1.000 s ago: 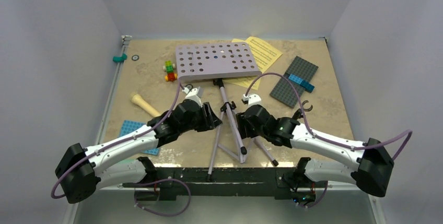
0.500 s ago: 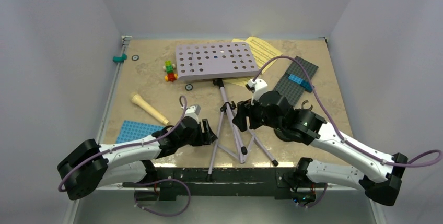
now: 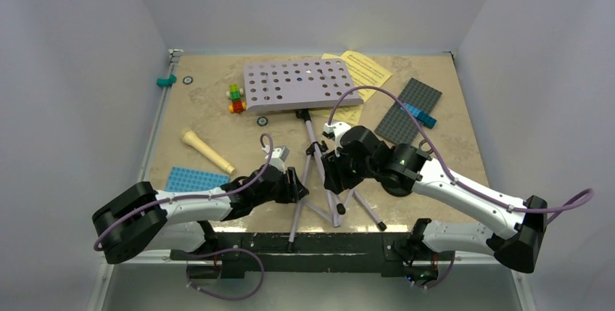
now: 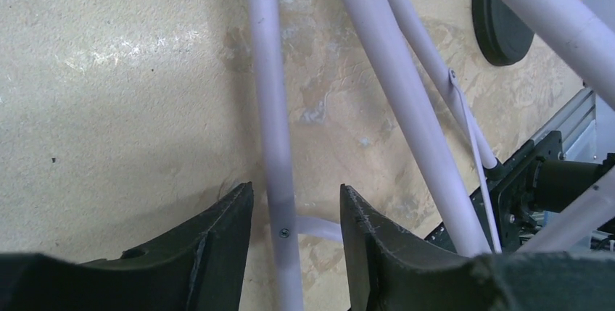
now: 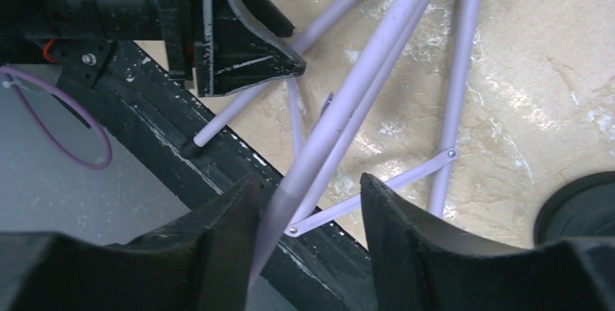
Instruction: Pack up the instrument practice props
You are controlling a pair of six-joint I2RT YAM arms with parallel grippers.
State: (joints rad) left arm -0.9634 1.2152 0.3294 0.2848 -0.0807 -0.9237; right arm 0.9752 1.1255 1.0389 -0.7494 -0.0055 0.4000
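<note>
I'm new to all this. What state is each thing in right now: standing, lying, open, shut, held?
music stand: lying on the table, tripod legs spread, not folded.
left hand: open, fingers either side of one stand leg.
right hand: open, fingers either side of a stand tube.
toy microphone: lying on its side, untouched.
yellow sheet-music pages: flat, partly hidden behind the stand's desk.
mic stand: base flat on the table.
</note>
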